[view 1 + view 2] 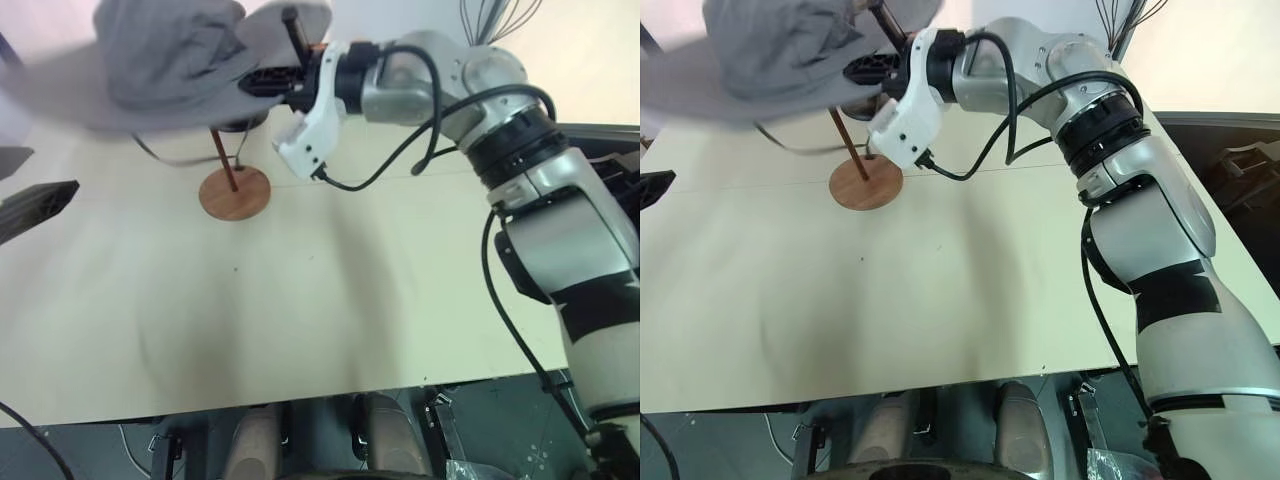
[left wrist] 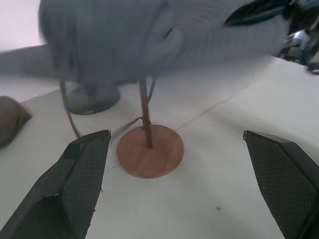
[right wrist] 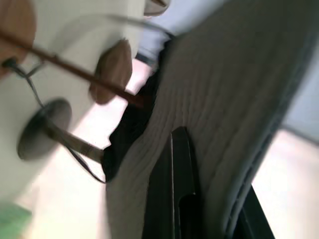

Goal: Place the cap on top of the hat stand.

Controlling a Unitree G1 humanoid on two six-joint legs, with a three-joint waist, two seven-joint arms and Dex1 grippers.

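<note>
- Right gripper (image 1: pixel 285 60), upper centre of the left eye view, is clamped on the brim of the cap (image 1: pixel 170 60); the right wrist view shows a black finger (image 3: pixel 172 189) pressed against the ribbed grey fabric.
- Left gripper (image 2: pixel 184 184) stands with its fingers wide apart, holding nothing, facing the hat stand.
- Cap sits at the upper left of the frame, over the hat stand (image 1: pixel 234 190); its brim lies roughly level, crown up, and the chin cord (image 1: pixel 170 157) hangs below.
- Hat stand's thin rod leans slightly; its top is hidden under the cap, so contact cannot be judged.
- Table (image 1: pixel 300 300) is bare across the middle and lower frame, up to its near edge.
- Dark stand (image 2: pixel 92 97) and a small brown cap (image 2: pixel 12 119) sit just behind the hat stand.
</note>
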